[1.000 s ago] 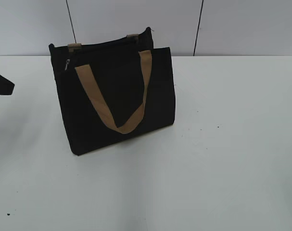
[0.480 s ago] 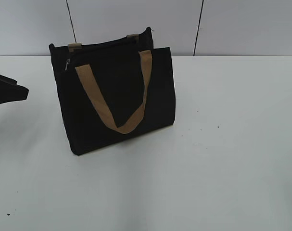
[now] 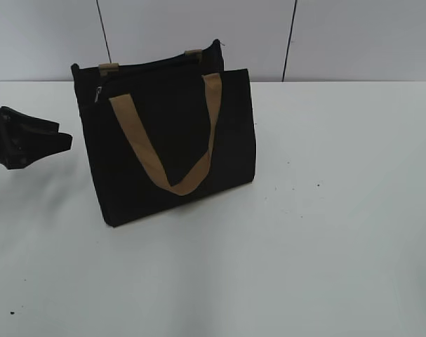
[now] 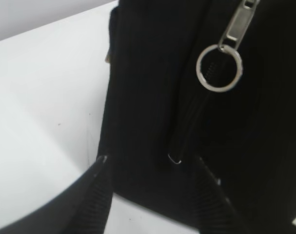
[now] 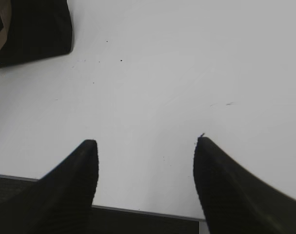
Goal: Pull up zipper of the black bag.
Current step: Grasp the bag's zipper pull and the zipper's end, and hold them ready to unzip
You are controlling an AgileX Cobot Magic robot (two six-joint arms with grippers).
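The black bag (image 3: pixel 170 140) stands upright on the white table, its tan handle hanging in a V on its face. Its zipper pull (image 3: pixel 98 94) sits at the bag's top left corner. In the left wrist view the silver pull tab with a ring (image 4: pixel 219 68) hangs on the bag's end panel (image 4: pixel 148 87). My left gripper (image 3: pixel 62 140) is open, just left of the bag, and its fingers (image 4: pixel 150 163) frame the lower part of the end panel below the ring. My right gripper (image 5: pixel 145 146) is open and empty over bare table near the front edge, and does not show in the exterior view.
The white table (image 3: pixel 325 210) spreads to the right and in front of the bag. A grey wall with dark seams (image 3: pixel 290 42) rises behind it. A corner of the bag (image 5: pixel 35 34) shows at the top left of the right wrist view.
My left gripper has moved right, toward the bag's left end. The bag and the right arm have not moved.
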